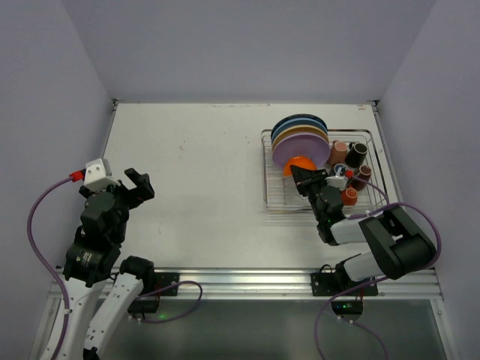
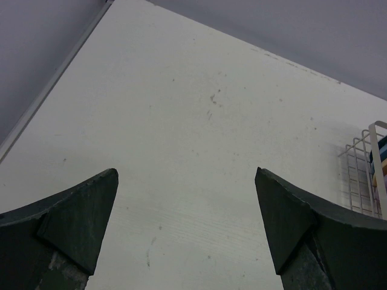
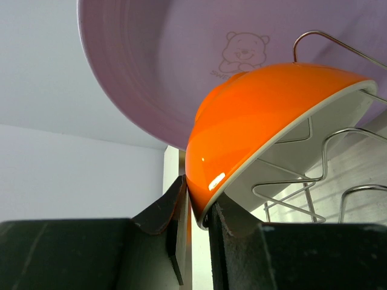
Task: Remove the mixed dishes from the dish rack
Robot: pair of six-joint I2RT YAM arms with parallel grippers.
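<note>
Pale walls close in on three sides of the white surface, and we take the dish rack at its far right as our reference. Our right end effector is clenched on the rim of the orange bowl, with one finger on the orange glaze and the other on the white inside. The bowl stands on edge in the rack's near-left part, directly in front of the lilac plate; we cannot tell whether they touch. Wire dividers hold it upright, so the near rim is the edge that faces us, and we judge that is why we grip there. The other plates stand in a row behind the lilac one. The mugs crowd the rack's right side, just beside our wrist. We think lifting calls for care, since wire loops rise right beside the bowl. Left of the rack, wide bare surface gives room for setting things down. Our left end effector hangs well left of the rack, fingers spread wide and holding nothing.
</note>
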